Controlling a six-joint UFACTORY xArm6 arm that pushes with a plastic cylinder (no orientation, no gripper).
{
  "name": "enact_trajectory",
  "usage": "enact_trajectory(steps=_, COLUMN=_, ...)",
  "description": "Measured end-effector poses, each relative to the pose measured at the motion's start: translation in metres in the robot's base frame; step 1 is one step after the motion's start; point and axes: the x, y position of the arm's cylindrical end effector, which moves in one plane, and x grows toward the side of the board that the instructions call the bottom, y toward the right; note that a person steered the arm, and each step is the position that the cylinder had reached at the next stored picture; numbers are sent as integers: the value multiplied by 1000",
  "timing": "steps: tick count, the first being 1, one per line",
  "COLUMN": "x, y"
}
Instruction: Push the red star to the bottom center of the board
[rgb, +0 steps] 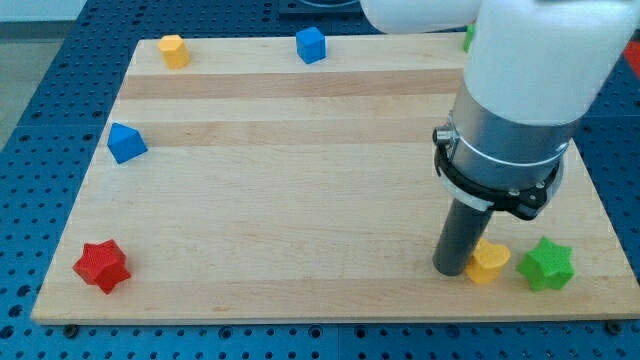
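- My tip (451, 271) is standing on the wooden board (300, 200), holding nothing, touching a yellow plastic block (488, 262).
- The red plastic star (101, 266) is lying far toward the view's left.

No text, label, brand, number or sign can be read anywhere

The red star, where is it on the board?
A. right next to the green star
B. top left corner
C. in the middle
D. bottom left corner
D. The red star sits in the board's bottom left corner, far from my tip, which is beside the yellow block.
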Motion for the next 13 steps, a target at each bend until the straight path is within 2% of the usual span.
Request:
enact_trajectory(steps=1, x=-7, y=-9)
enact_trajectory(steps=2, x=-33, y=-62)
enact_trajectory(steps=3, x=-42, y=-142)
enact_trajectory(steps=5, x=-42, y=-359)
enact_trajectory(steps=6, x=-43, y=-417)
enact_trajectory(steps=7, x=-44, y=-420)
enact_trajectory(steps=9, x=31, y=-396)
enact_trajectory(steps=10, x=28, y=-337)
enact_trajectory(steps=11, x=17, y=-308)
enact_trajectory(steps=13, x=23, y=-411)
